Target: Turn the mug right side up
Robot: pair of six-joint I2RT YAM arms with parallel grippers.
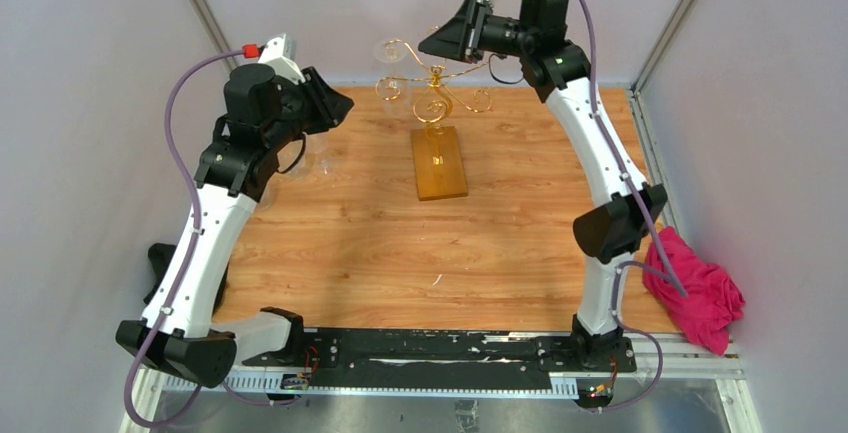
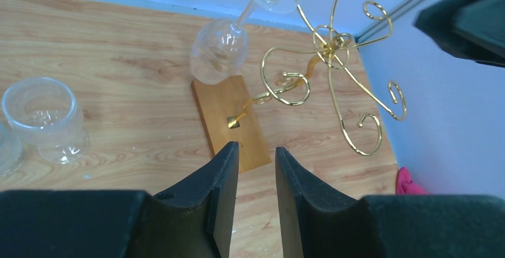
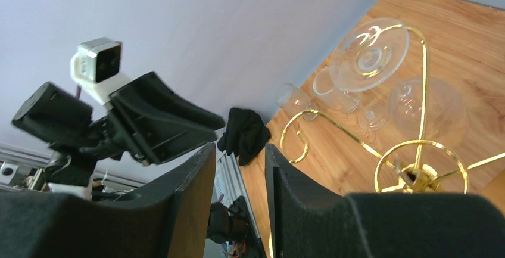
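**Location and attitude of the workpiece.** The mug (image 2: 41, 118), of clear glass, stands on the table (image 2: 131, 67). In the left wrist view it is well to the left of the left gripper (image 2: 256, 151) and just beside a second glass item (image 2: 6, 151) at the frame edge. Its long axis is vertical. Whether rim or base is uppermost cannot be confirmed through the clear glass, and no handle can be made out. Given the task, treat it as mouth down.

**Tool state.** The left gripper's jaws are parted by a narrow gap, with nothing between them. The right gripper (image 3: 238, 148) is the same: a narrow gap, empty, held high beside the gold rack (image 2: 333, 49).

**Step in hand (judged): approach with the left arm, the nearer one.**
1. Widen the jaws beyond the mug's width before closing in.
2. Swing left, away from the rack and the wine glass (image 2: 219, 50) hanging on it.
3. Approach from the side and grip the wall near mid-height, so that a half-turn of the wrist inverts the mug.
4. Lift clear of the table and the neighbouring glass before rotating.
5. Grip firmly, since glass is likely to slip, and set the mug down gently.
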